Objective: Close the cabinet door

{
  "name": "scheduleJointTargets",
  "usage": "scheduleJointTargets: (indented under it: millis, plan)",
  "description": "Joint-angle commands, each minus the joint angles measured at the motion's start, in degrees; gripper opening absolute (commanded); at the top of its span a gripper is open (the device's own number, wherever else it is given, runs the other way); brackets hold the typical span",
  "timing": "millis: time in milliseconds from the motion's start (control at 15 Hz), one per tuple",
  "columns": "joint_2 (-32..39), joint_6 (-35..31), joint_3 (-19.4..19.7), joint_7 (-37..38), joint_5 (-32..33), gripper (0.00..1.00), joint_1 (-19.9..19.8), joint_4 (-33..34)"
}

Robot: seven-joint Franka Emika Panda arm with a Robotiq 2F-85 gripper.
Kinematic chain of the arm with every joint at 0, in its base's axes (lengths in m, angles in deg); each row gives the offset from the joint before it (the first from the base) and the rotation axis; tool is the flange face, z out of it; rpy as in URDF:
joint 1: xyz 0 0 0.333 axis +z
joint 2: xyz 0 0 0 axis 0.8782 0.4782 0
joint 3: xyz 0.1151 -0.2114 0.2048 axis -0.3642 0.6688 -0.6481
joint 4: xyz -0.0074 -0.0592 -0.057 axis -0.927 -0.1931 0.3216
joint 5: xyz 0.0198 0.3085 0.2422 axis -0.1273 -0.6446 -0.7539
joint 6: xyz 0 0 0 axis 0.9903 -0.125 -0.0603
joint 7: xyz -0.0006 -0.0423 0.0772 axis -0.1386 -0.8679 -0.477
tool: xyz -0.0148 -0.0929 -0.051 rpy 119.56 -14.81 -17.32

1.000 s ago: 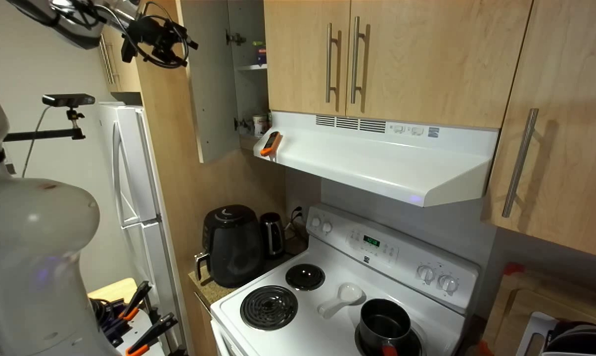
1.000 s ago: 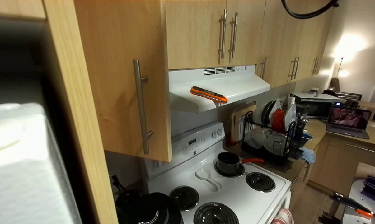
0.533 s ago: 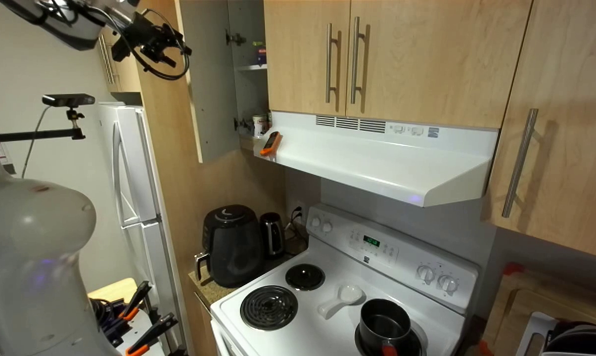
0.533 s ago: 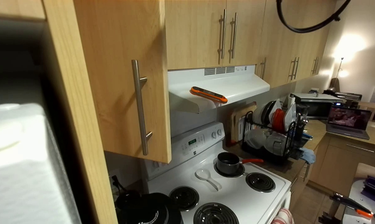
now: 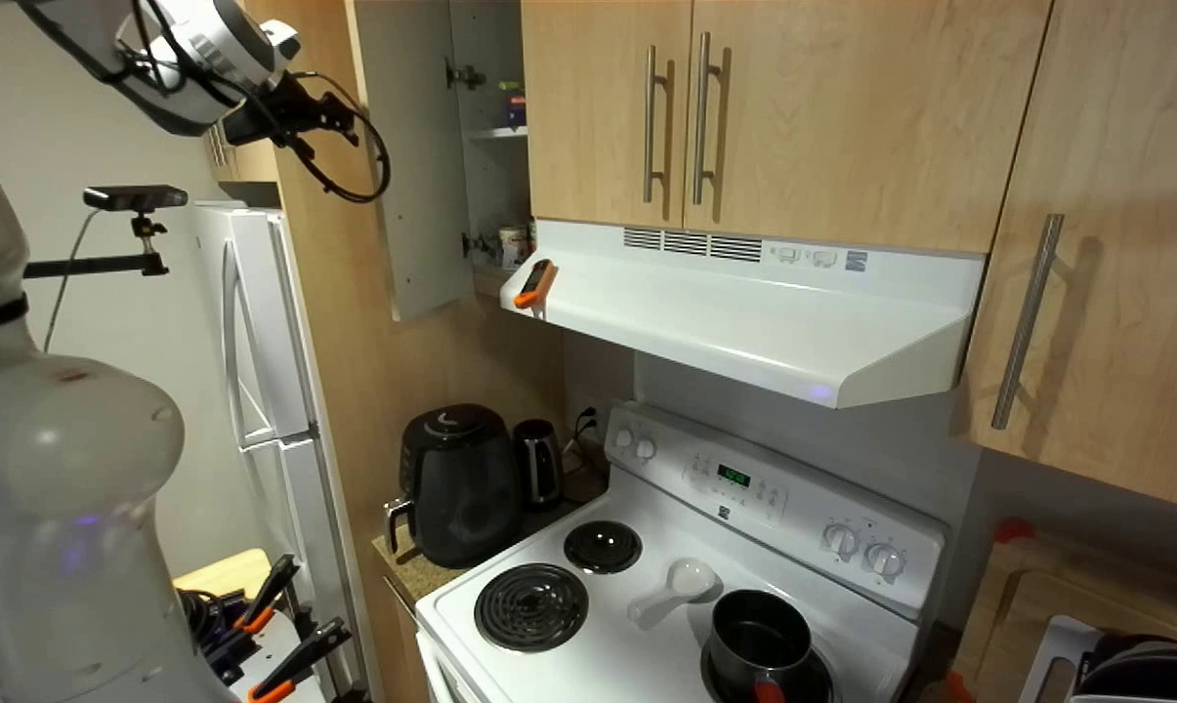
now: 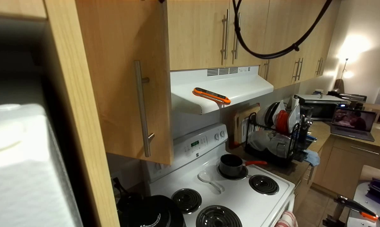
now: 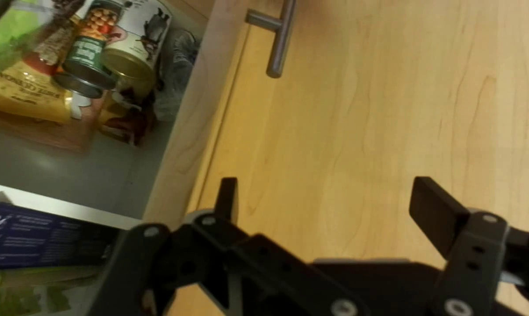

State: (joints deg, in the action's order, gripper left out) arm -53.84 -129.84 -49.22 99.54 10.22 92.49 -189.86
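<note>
- Wrist view, and the gripper (image 7: 332,199) juts up from the bottom of the frame, jaws spread wide, pale wood showing in the gap.
- Filling the middle and right behind it: the cabinet door (image 7: 365,131), light wood face to the lens, steel bar handle (image 7: 282,39) poking down from the top edge, left of centre. Is the gripper touching it? Cannot tell from this angle.
- Upper left, past the door's edge, what a jumble: cans (image 7: 91,52) and a yellow packet (image 7: 23,87), and at lower left a dark blue box (image 7: 40,235) just beside a white shelf (image 7: 71,204).
- Standing open in both exterior views, that cabinet door (image 5: 412,176): pale inner face, upper left of centre, in an exterior view.
- Top left there, the arm (image 5: 212,59) holds the gripper near the door's free edge.
- And a black cable (image 6: 267,56) swoops in a loop across the top, right of centre, in an exterior view.
- Lower down, a range hood (image 5: 725,303) mid-frame, an orange gadget (image 5: 537,285) on its left corner, then the white stove (image 5: 608,674) at bottom centre, black pot (image 5: 759,635) on a burner.
</note>
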Motion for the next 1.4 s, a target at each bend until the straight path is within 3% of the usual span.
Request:
scheduleJointTargets:
  millis: [0,667,1333]
  plan:
    - [3.47,0.21,-2.12,-7.77,-2.38,1.00,-2.13,3.43]
    - [4.70,6.87,-1.46,-6.09,6.18,1.00,-2.19,6.14]
    - [-0.99,17.09,0.36,1.62,16.04,1.00,-5.51,1.48]
